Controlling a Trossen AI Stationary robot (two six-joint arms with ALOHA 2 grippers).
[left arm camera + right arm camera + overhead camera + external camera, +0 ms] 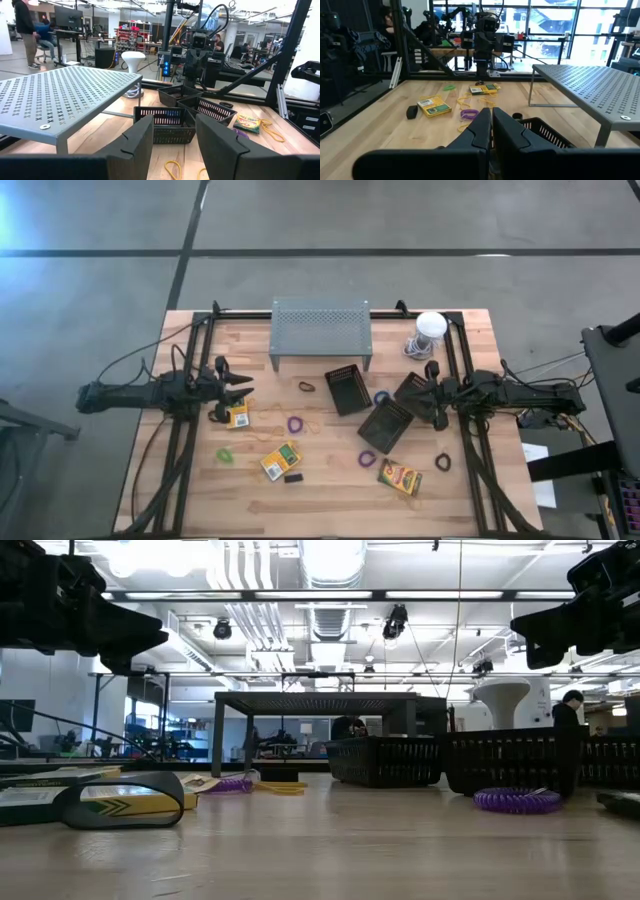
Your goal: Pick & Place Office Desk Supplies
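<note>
Two arms reach inward well above the wooden surface [330,490] in the high view: the left gripper [240,385] hovers high up near a crayon box [238,416], the right gripper [432,375] sits over a black lattice basket [415,392]. Two more baskets [346,389] [385,425] lie near the centre, before the grey perforated shelf [320,327]. In the low view a purple coiled band [517,800] lies beside the baskets. The left wrist view shows its jaws parted, holding nothing. The right wrist view shows its jaws pressed together, empty, above a basket rim [540,131]
</note>
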